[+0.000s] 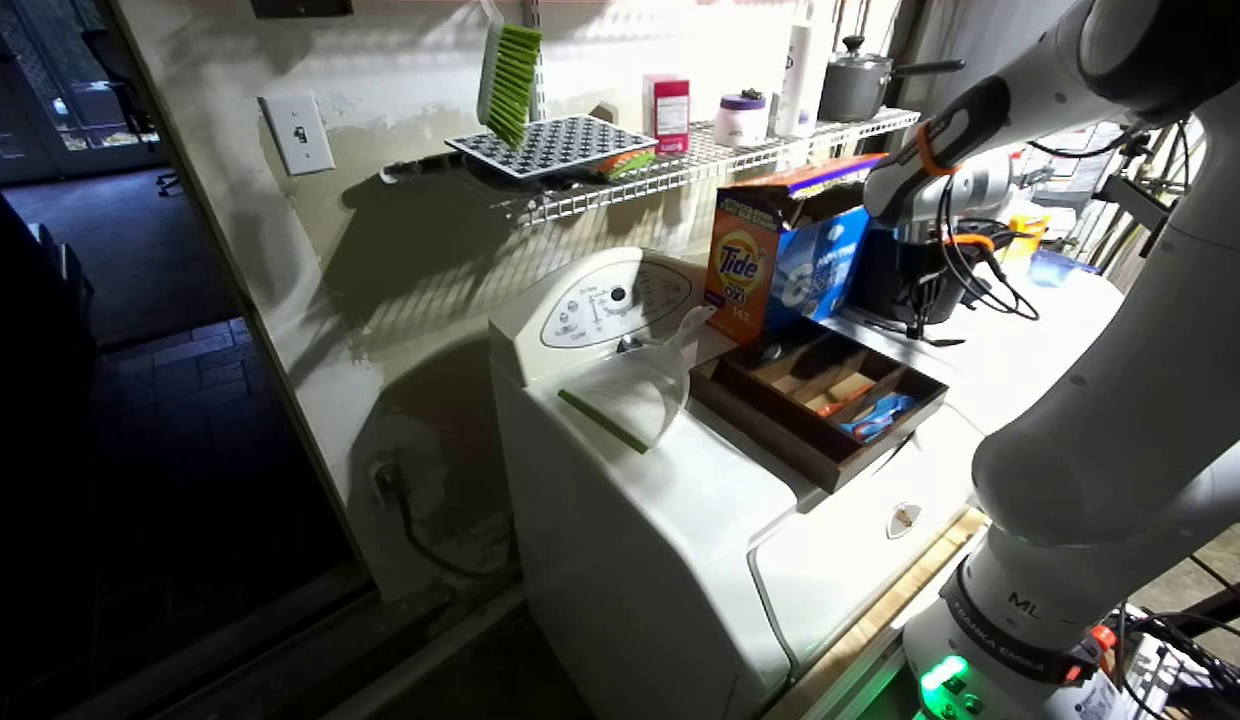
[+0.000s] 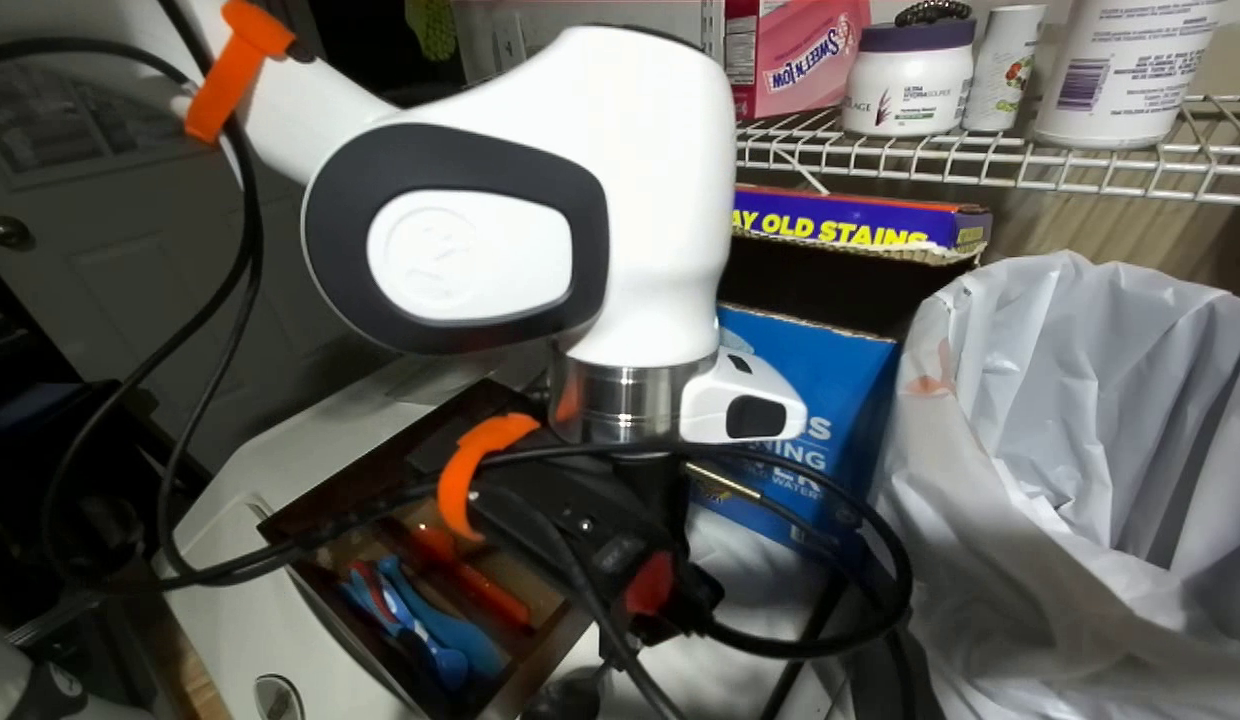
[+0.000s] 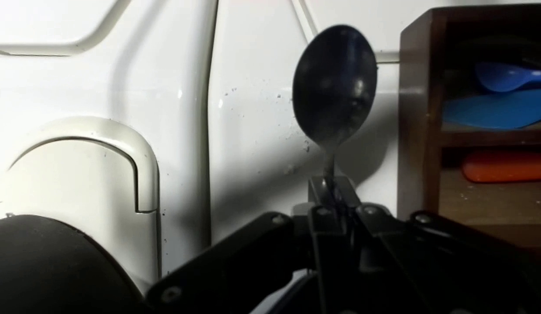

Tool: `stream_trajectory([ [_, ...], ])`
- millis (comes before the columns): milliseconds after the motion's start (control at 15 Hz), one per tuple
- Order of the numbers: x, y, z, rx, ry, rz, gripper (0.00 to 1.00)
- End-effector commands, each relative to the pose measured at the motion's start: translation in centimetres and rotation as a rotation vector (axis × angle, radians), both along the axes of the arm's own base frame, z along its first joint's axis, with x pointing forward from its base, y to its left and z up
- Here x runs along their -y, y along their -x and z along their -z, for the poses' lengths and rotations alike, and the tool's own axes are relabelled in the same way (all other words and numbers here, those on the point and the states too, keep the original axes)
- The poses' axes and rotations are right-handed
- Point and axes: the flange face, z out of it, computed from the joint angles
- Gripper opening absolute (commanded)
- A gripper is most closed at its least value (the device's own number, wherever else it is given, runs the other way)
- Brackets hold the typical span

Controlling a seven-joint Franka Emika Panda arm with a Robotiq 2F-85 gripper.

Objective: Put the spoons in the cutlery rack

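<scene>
One white counter, one cutlery rack, one spoon held outside it

Apparently laundry-appliance tops, the counter gives a broad flat support, well within reach of the arm. That arm bends over from above, a sensible approach to a rack whose compartments open upward. The rack itself lies flat just beside a Tide box, probably so that a short carry suffices. The end effector is narrowed onto the spoon, gripping near the neck with the bowl projecting freely; that hold is probably meant to leave the bowl easy to aim. Blue utensils and an orange handle lie lengthwise in neighbouring compartments, which dividers presumably keep sorted. The spoon is above the counter, near the rack's outer wall but not over any compartment, so a sideways move seems called for. Its oval bowl looks smooth and metallic, almost black in the shade, with small glints; the neck is thin and paler. Most of the handle is hidden, and the tilt is unclear.
</scene>
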Motion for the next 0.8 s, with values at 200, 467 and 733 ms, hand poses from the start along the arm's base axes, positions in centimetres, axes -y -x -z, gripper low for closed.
stream_trajectory([
  [200,-3.3,0.1,-3.1,-0.051,-0.026,0.058,0.02],
  [467,-4.9,0.2,-4.4,-0.061,-0.032,0.169,0.02],
  [733,-6.3,-0.2,-4.8,-0.038,0.010,0.344,0.02],
])
